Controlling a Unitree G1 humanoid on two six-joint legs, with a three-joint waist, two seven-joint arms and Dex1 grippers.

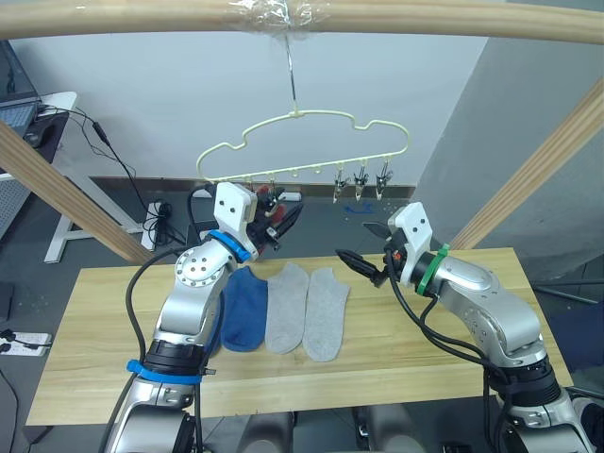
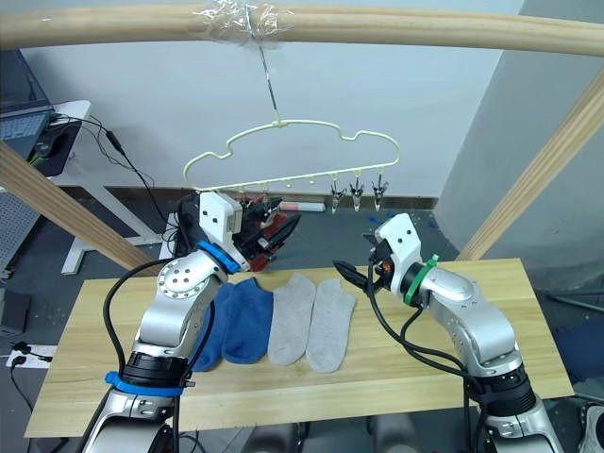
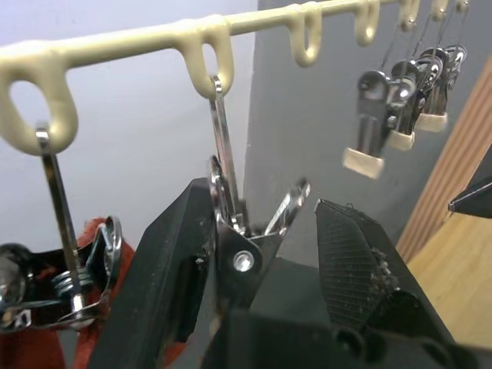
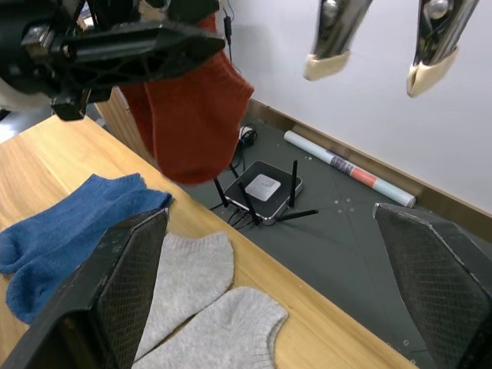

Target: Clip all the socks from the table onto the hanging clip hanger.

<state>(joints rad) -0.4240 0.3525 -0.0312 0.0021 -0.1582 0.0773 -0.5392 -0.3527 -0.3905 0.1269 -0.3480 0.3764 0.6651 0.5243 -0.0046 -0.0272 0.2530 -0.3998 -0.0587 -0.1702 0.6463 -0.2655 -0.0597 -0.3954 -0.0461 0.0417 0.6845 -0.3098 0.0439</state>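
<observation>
Rust-red sock hung clipped on clip hanger; left gripper spread around a clip, right gripper spread, empty.

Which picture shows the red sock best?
The right wrist view: the red sock hangs there large and mostly uncovered, above the blue socks. Both eye views show just small red bits behind the left gripper; the left wrist view shows only an edge.

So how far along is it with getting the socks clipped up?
Early on. A rust red sock already hangs from the clip hanger. The left gripper has a clip between its fingers. Two blue socks and two grey socks lie on the table; the right gripper is open.
</observation>
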